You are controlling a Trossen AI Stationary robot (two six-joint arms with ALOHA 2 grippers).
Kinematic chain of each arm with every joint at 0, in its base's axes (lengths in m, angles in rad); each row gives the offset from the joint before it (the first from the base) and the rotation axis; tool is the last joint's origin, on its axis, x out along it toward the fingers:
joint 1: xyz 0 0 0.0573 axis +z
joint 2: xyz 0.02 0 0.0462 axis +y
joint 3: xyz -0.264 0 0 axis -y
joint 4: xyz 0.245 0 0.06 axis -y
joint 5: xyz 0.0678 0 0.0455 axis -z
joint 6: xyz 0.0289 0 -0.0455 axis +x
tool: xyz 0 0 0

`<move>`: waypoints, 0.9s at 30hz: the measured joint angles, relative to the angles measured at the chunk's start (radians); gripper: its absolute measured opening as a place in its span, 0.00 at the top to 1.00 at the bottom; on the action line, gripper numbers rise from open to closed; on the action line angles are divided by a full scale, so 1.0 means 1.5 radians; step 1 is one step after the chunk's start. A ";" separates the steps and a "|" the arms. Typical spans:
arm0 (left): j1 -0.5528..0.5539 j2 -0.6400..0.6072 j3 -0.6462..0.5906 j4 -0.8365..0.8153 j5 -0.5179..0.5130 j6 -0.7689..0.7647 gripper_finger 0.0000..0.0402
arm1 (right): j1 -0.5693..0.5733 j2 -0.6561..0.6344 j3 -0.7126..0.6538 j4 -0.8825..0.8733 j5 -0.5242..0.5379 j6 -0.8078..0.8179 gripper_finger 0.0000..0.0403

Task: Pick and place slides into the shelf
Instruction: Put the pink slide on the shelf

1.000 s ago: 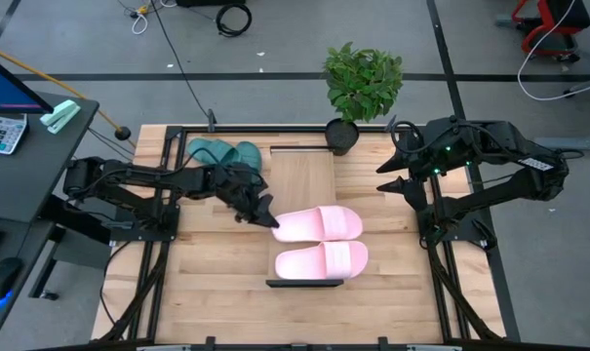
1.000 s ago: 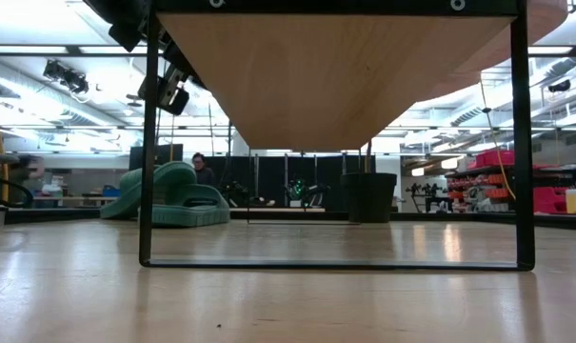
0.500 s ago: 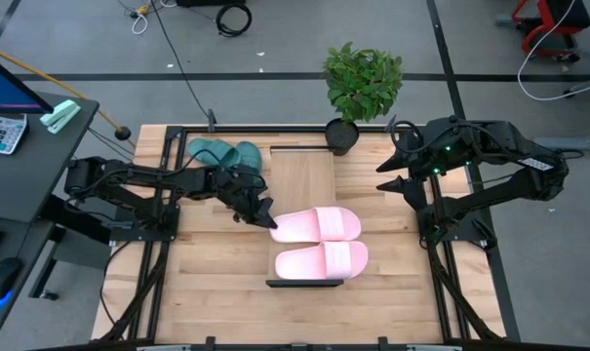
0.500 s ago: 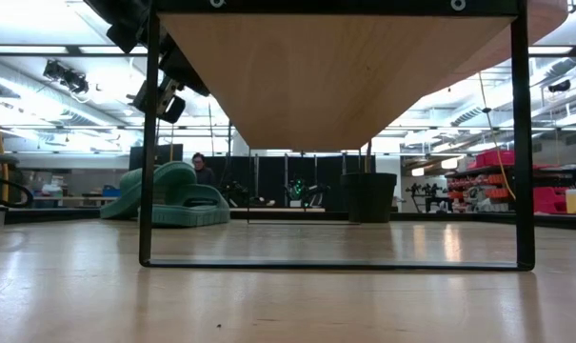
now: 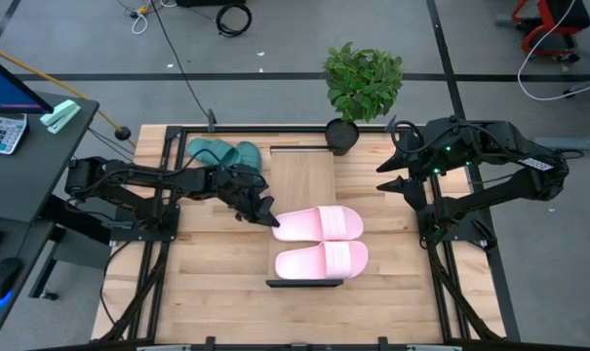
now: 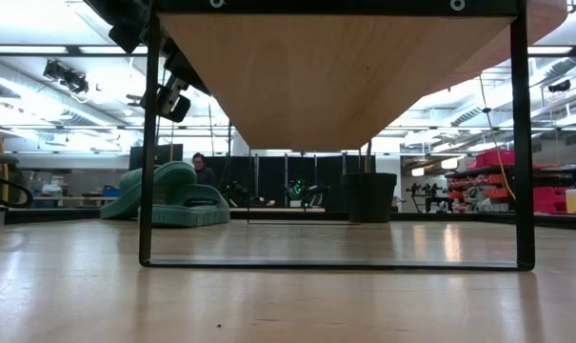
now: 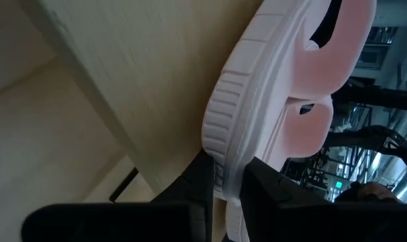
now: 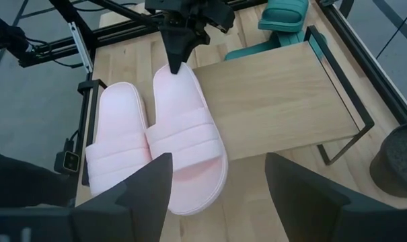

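High view over the plank table [image 5: 207, 283]: the shelf [image 5: 304, 180], a long light wood board on dark metal ends, is the landmark here, running from its near end by the camera to its far end beside a potted plant [image 5: 361, 83]. At the shelf's near end lies one pink slide [image 5: 322, 260], flat across the board. Just beyond it, touching side by side, lies the second pink slide [image 5: 319, 224], also across the board. The left gripper [image 5: 268, 218] reaches in from the shelf's left side and is clamped on the heel edge of that second slide; the left wrist view shows the dark fingers [image 7: 203, 185] pinching the ribbed sole rim of the pink slide [image 7: 284, 87], which hangs over the edge of the board. Farther along, off the shelf's left side near its far end, the two green slides [image 5: 221, 153] sit together on the table. The right gripper [image 5: 393, 175] hangs to the right of the shelf, well apart from it, its jaws spread wide and holding nothing.
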 joint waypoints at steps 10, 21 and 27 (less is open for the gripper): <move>0.000 0.000 0.000 0.000 0.003 -0.005 0.87 | 0.000 0.000 0.000 0.000 0.000 -0.004 0.39; 0.001 0.018 0.000 0.004 0.011 -0.010 0.84 | 0.000 0.000 0.000 0.001 0.000 -0.003 0.39; 0.001 0.018 0.000 0.001 0.012 -0.006 0.77 | 0.000 0.000 0.000 0.002 0.000 -0.003 0.39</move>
